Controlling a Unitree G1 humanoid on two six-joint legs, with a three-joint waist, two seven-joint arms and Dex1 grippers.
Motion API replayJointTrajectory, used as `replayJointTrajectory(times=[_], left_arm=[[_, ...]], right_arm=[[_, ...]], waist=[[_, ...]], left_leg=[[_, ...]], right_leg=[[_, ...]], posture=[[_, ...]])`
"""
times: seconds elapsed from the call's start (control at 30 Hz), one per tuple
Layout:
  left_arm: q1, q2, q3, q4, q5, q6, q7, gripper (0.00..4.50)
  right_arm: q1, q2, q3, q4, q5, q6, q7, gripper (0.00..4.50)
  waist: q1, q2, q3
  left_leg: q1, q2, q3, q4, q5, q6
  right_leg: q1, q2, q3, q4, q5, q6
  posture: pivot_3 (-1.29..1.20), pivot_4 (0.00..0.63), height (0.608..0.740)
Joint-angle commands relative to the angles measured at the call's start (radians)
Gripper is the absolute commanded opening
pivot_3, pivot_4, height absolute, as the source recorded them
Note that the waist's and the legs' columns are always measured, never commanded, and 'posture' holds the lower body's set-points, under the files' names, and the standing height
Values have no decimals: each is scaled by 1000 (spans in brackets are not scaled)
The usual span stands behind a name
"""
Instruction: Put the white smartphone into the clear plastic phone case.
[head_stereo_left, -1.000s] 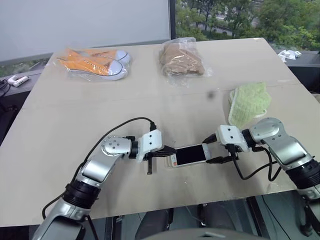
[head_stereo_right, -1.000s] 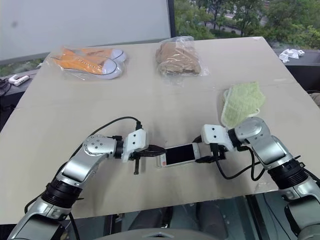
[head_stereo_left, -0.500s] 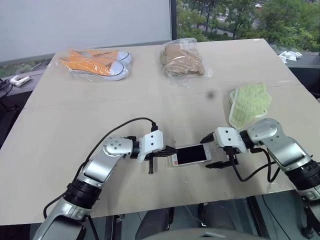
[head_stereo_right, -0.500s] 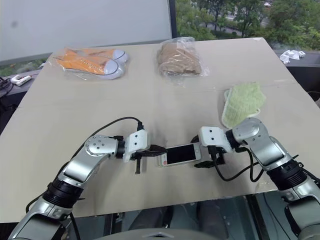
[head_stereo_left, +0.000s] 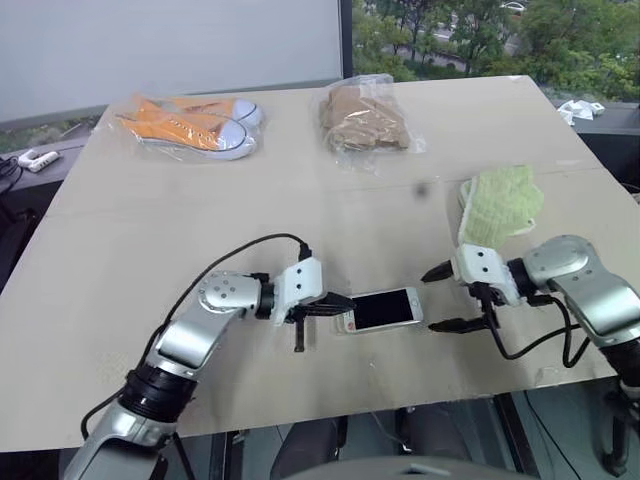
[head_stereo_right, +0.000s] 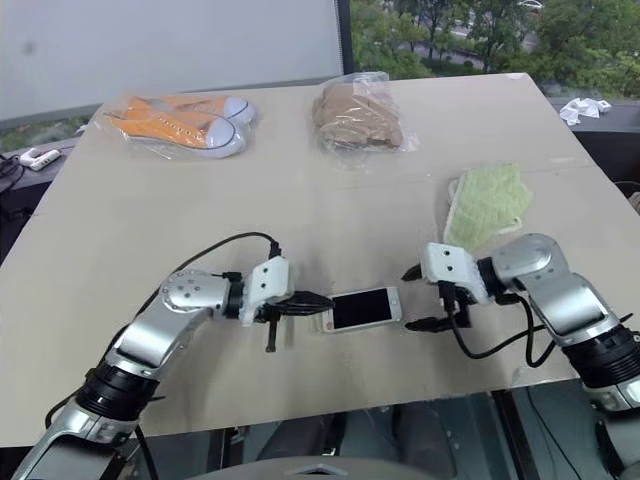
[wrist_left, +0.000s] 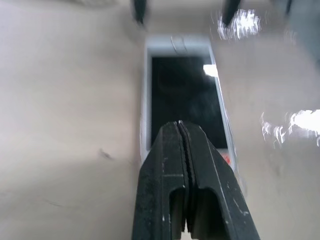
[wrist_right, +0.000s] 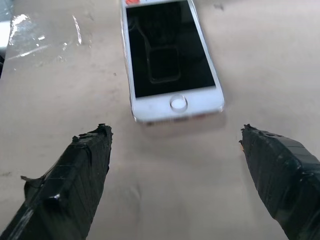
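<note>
The left gripper (head_stereo_left: 335, 309) has its two black fingers pressed tightly together, just over the near end of the white smartphone (head_stereo_left: 384, 308); in the left wrist view the closed fingertips (wrist_left: 180, 131) overlap the phone's lower edge. The phone lies screen up near the front edge of the table (head_stereo_left: 300, 210), its home-button end turned toward the right gripper (head_stereo_left: 448, 297). That gripper's fingers are spread wide and hold nothing: one fingertip (wrist_right: 102, 132) and the other stand on either side of the phone's line, just short of its end and clear of it. Whether the clear plastic phone case is around the phone cannot be told; only glints show on the table beside the phone in the wrist views. Beyond the phone toward the right gripper's side lies a green cloth (head_stereo_left: 497, 207). Well beyond the phone, at the far edge, sit a bagged brown item (head_stereo_left: 364, 121) and bagged orange shoes (head_stereo_left: 190, 125).
</note>
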Motion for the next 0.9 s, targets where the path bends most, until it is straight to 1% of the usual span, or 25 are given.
replayJointTrajectory(times=[0.03, 0.1, 0.13, 0.17, 0.2, 0.27, 0.3, 0.47, 0.73, 0.9], left_arm=[[-9, 25, 123, -51, -121, 100, 23, 0], [22, 68, 156, -28, -114, 98, 5, 0], [65, 113, 158, -5, -76, 62, -21, 0], [97, 142, 158, 7, -55, 41, -39, 0], [124, 161, 158, 12, -50, 38, -49, 0], [159, 165, 157, 15, -55, 28, -49, 0], [174, 159, 157, 12, -64, 34, -46, 0], [209, 120, 121, 25, -31, 1, -29, 0], [175, 42, 52, 40, -3, -2, 6, 0], [159, 34, 26, 57, 13, -12, -7, 0]], right_arm=[[-8, -11, -36, -29, 17, 0, -8, 3302], [-13, -3, -34, -22, 11, -1, -19, 2542], [-17, 5, -27, -15, 6, -5, -25, 1985], [-20, 11, -21, -8, 2, -8, -29, 1527], [-22, 16, -16, -3, -1, -12, -32, 1075], [-26, 22, -8, 5, -9, -19, -35, 156], [-29, 25, -6, 8, -14, -22, -36, 67], [-32, 29, -3, 15, -25, -29, -33, 67], [-14, 15, 0, 3, -31, -20, -19, 67], [-4, 2, -1, -16, -29, -10, -8, 67]], waist=[[-2, 0, 0], [-7, 0, 0], [-7, 0, 0], [-9, 0, 0], [-10, 1, 0], [-5, 2, 1], [-1, 1, 2], [22, 1, 2], [20, 0, 2], [19, 0, 2]], left_leg=[[0, 0, 0, 0, 0, 0], [0, 0, 0, 0, 0, 0], [0, 0, 0, 0, 0, 0], [0, 0, 0, -1, 0, 0], [1, 0, 0, -1, 0, 0], [1, 0, 1, -2, 0, 0], [0, 0, 0, -1, 0, 0], [-1, 0, -1, -1, 0, 0], [0, 0, -1, -1, 0, 0], [0, 0, -1, -1, 0, 0]], right_leg=[[0, 0, 0, 0, 0, 0], [0, 0, 0, 0, 0, 0], [0, 0, 0, 0, 0, 0], [0, 0, 0, 0, 0, 0], [0, 0, 1, 0, 0, 0], [-1, 1, 2, -1, 0, 0], [-1, 0, 1, -1, 0, 0], [0, 0, 0, -1, 0, 0], [-1, 0, 0, -1, 0, 0], [-1, 0, 0, -1, 0, 0]], posture=[[0, 150, 740], [0, 150, 740], [0, 150, 740], [0, 150, 740], [0, 150, 740], [0, 150, 740], [0, 150, 740], [0, 150, 740], [0, 150, 740], [0, 150, 740]])
